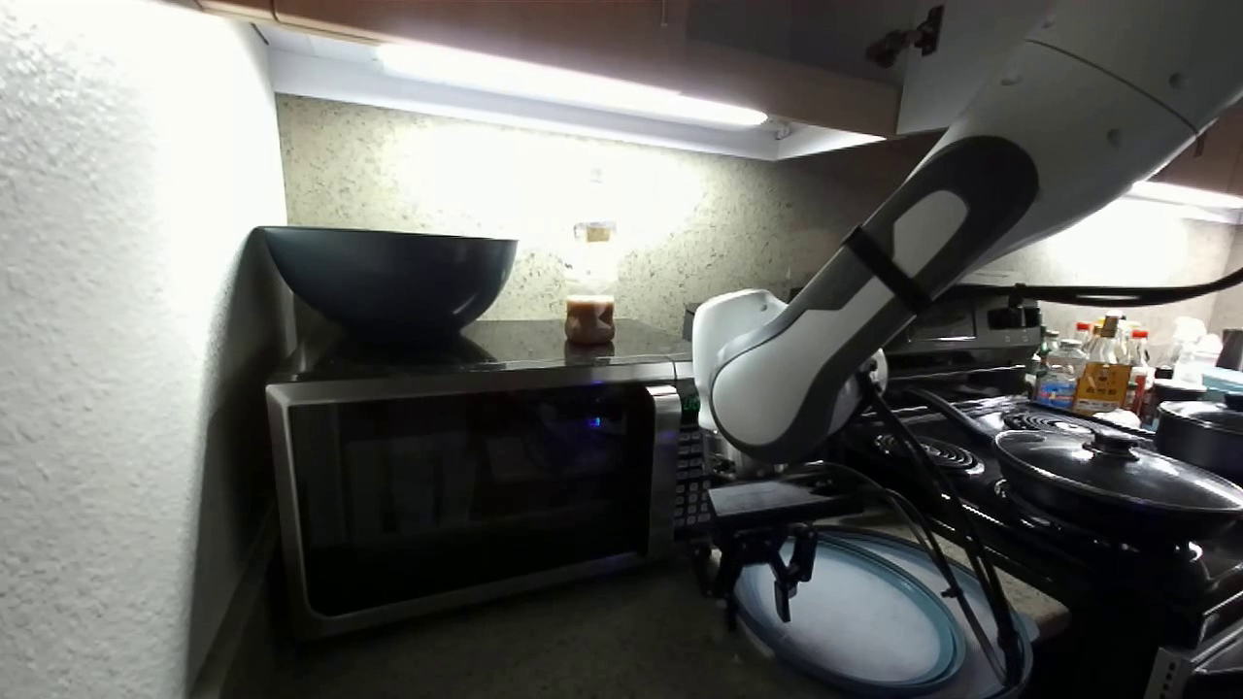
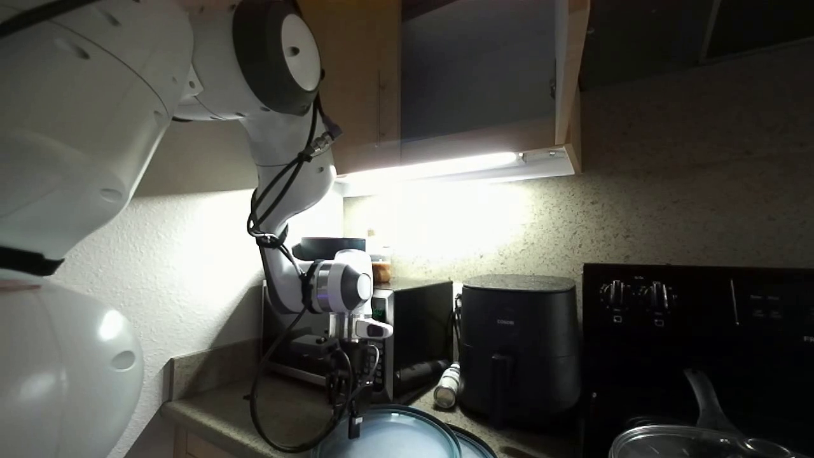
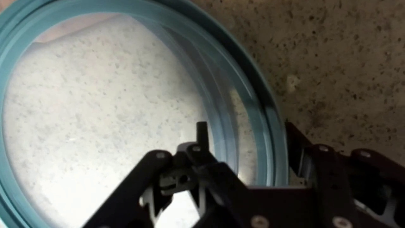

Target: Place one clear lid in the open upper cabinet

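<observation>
When looking above the microwave [image 1: 476, 495], see the upper cabinet [image 2: 477, 137], with the door [image 2: 572, 76] standing out, probably for keeping the entrance free. On top of the microwave, notice a dark bowl [image 1: 388, 277], perhaps placed so for saving room on the worktop [image 1: 534, 636]. Near the keypad [image 1: 691, 481] end of the microwave, find the clear lid [image 1: 859, 612], lying partly over a second lid [image 2: 472, 443] upon the worktop, thus not yet in the upper cabinet. At this same end, observe the end effector [image 3: 246, 129], with fingers [image 3: 203, 136] apart, one over the lid inside the rim [image 3: 265, 155] and one just outside; presumably arranged so for pinching the edge, because of the flat, hardly graspable middle. Not possible to tell about contact with the rim.
</observation>
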`<state>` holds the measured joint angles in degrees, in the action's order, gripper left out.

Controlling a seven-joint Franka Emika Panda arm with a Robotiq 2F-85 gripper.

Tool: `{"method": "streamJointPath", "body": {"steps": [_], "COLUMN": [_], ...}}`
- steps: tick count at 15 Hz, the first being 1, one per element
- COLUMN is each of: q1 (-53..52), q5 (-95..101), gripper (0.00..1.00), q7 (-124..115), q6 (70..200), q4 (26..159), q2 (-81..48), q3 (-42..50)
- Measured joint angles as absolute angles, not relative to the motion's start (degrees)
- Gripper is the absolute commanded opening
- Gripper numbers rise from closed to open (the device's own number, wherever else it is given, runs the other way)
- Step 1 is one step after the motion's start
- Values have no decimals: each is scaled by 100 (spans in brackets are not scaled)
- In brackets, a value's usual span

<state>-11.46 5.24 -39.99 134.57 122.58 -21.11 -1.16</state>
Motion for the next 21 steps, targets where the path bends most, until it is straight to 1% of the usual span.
{"method": "streamJointPath", "body": {"steps": [3, 4, 5, 6, 7, 9, 11, 12, 13, 15, 21], "q1": [-1148, -1148, -1148, -1148, -1148, -1147, -1135, -1125, -1114, -1081, -901], "q5": [524, 524, 524, 523, 510, 487, 458, 432, 404, 334, -141], "gripper": [12, 9, 11, 11, 8, 7, 9, 6, 8, 7, 7], "q7": [-3999, -3999, -3999, -3999, -3999, -3999, -3999, -3999, -3999, -3999, -3999], "q6": [13434, 13429, 13424, 13420, 13420, 13420, 13420, 13420, 13423, 13461, 14240], "q4": [12179, 12161, 12149, 12148, 12148, 12148, 12158, 12163, 12173, 12213, 12817], "q2": [-2092, -2080, -2062, -2040, -2023, -1983, -1920, -1896, -1870, -1789, -1204], "q3": [-115, -113, -109, -100, -89, -71, -49, -40, -29, -15, 30]}}
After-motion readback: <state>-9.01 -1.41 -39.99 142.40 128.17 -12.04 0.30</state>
